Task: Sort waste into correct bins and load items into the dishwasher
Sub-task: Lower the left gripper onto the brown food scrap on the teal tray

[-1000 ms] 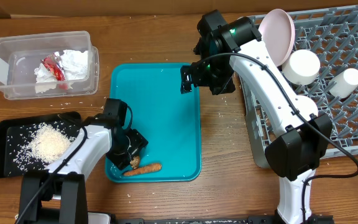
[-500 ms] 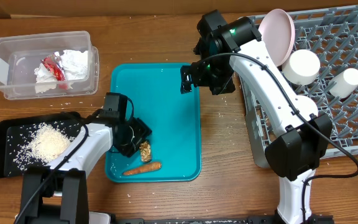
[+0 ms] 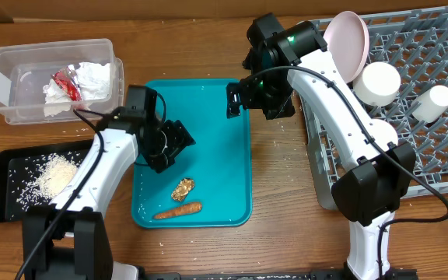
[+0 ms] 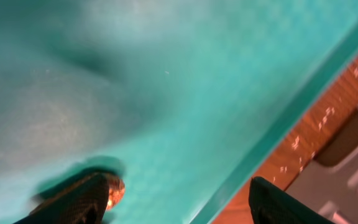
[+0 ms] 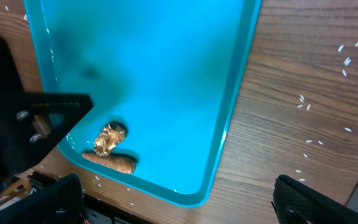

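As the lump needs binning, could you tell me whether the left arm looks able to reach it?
Probably yes: the left gripper hangs open above the teal tray, near the lump, with only bare tray between them and the carrot beyond.

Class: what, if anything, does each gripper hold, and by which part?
Nothing. The left gripper and right gripper both stand open and empty; the brown lump and carrot piece lie loose on the teal tray.

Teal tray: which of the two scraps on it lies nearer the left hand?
The brown lump; the orange carrot piece lies farther off, beyond it.
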Robot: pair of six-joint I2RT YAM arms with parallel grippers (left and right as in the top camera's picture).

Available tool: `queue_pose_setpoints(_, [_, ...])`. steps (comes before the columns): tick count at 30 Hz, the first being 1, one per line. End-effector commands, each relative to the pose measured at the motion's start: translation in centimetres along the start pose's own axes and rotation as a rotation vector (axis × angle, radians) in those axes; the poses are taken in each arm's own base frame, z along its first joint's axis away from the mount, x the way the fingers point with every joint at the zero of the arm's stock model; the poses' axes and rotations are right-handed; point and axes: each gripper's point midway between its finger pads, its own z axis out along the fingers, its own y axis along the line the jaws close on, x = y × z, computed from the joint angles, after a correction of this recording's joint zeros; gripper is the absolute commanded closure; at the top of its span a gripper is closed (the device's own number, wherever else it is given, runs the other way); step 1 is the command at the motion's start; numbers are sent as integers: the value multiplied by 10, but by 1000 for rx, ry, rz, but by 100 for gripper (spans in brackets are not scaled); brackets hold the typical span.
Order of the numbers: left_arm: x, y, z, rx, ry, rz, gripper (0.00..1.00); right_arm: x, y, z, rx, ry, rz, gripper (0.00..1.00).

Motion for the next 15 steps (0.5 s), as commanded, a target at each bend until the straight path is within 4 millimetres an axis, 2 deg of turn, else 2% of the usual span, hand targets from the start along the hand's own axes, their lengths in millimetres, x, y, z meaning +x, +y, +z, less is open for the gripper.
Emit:
queue_pose_setpoints(1, [18,3,-11,-31,85,238,24,-1,4,-13,-12,-33,-9,0])
queue_pose_setpoints(4, [40,30,-13,-136,180,234,23,0,4,-13,-11,-32,-9,0])
queue_pose_setpoints(7, [54,49,-12,-202,232,281,23,-2,4,-13,-12,-40,-14,0])
queue_pose_setpoints(11, [52,67,-8,-310,203,321,23,-7,6,-14,-20,-60,-21,0])
queue_pose_setpoints(15, [41,66,-5,-347,139,382,24,-11,7,-14,-25,-74,-27,0])
